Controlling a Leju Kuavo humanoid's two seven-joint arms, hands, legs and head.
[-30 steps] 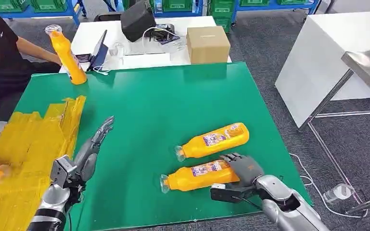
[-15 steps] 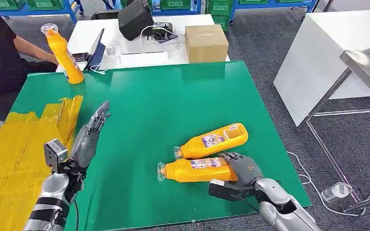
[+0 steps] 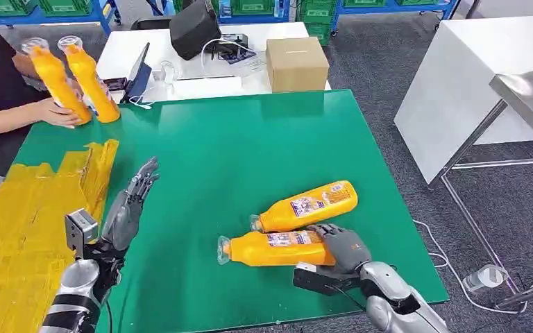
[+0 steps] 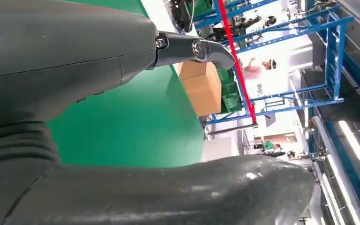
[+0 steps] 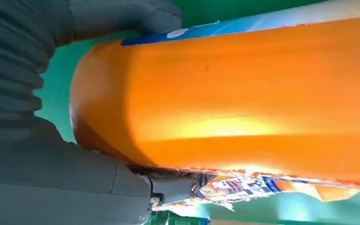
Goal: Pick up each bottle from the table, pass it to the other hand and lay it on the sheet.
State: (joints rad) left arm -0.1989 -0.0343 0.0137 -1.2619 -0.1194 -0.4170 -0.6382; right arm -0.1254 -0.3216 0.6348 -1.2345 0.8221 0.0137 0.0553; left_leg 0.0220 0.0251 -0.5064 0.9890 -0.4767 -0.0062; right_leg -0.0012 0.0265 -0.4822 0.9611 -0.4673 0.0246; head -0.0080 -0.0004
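Two orange bottles lie on the green table (image 3: 236, 146) at the front right. My right hand (image 3: 345, 250) grips the base end of the nearer bottle (image 3: 272, 249), its cap pointing left. In the right wrist view this bottle (image 5: 234, 103) sits between the thumb (image 5: 122, 16) and the fingers below. The farther bottle (image 3: 309, 205) lies just behind it, touching or almost so. My left hand (image 3: 129, 203) is open, fingers stretched forward, beside the yellow sheet (image 3: 28, 222); its palm (image 4: 65, 112) holds nothing.
At the far left corner a person's hand (image 3: 54, 112) holds one of two upright orange bottles (image 3: 55, 82) (image 3: 90, 78). A cardboard box (image 3: 297, 64) and cables lie on the white table behind. Another white table (image 3: 458, 83) stands to the right.
The nearer bottle has shifted left and turned level in my right hand's grip. The person has brought a second upright bottle next to the first. My left hand has hardly moved.
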